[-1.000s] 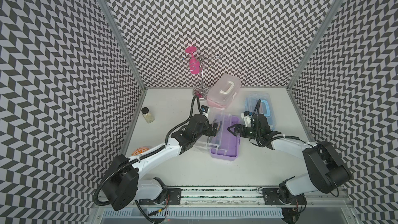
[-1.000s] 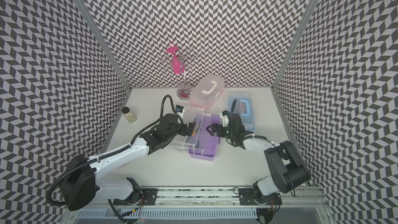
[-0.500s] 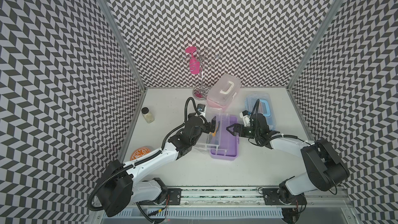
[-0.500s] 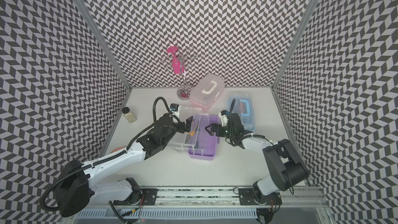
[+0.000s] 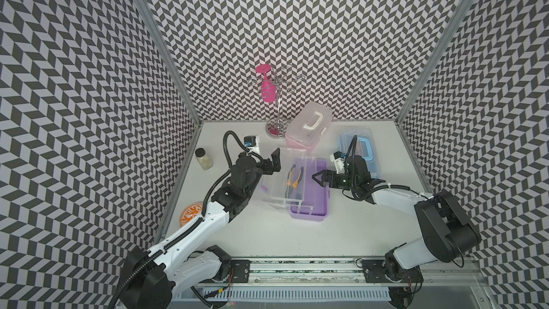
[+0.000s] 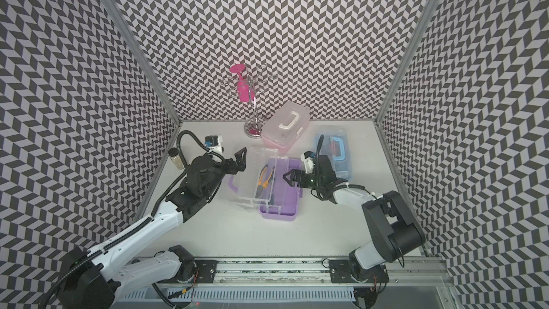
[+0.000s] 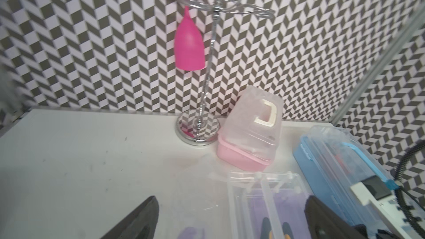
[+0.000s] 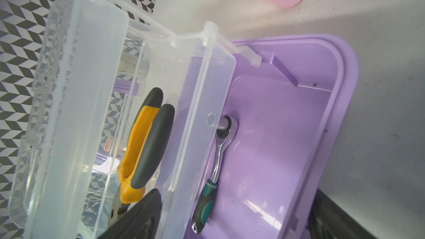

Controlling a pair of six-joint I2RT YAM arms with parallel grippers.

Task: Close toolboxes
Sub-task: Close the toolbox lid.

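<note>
The purple toolbox [image 5: 315, 206] [image 6: 282, 209] [image 8: 287, 134] stands open at mid-table. Its clear lid [image 5: 274, 187] [image 6: 246, 173] [image 8: 80, 88] leans out to the left, and a clear tray holds yellow pliers [image 5: 292, 178] [image 8: 142, 145]. A ratchet [image 8: 216, 162] lies in the base. The pink toolbox [image 5: 309, 127] [image 7: 250, 134] and blue toolbox [image 5: 359, 150] [image 7: 340, 164] sit behind with lids down. My left gripper [image 5: 274, 163] [image 7: 230, 226] hangs open by the lid's far left corner, holding nothing. My right gripper [image 5: 319, 179] [image 8: 230, 226] is open over the purple base's right rim.
A chrome stand [image 5: 276, 127] with a hanging pink glass [image 5: 267, 87] is at the back wall beside the pink box. A small jar [image 5: 203, 159] stands at the left wall, and an orange disc [image 5: 191, 214] lies nearer the front. Patterned walls enclose three sides.
My left gripper has drawn back to the left and toward the rear, away from the clear lid. My right gripper has stayed still over the purple box.
</note>
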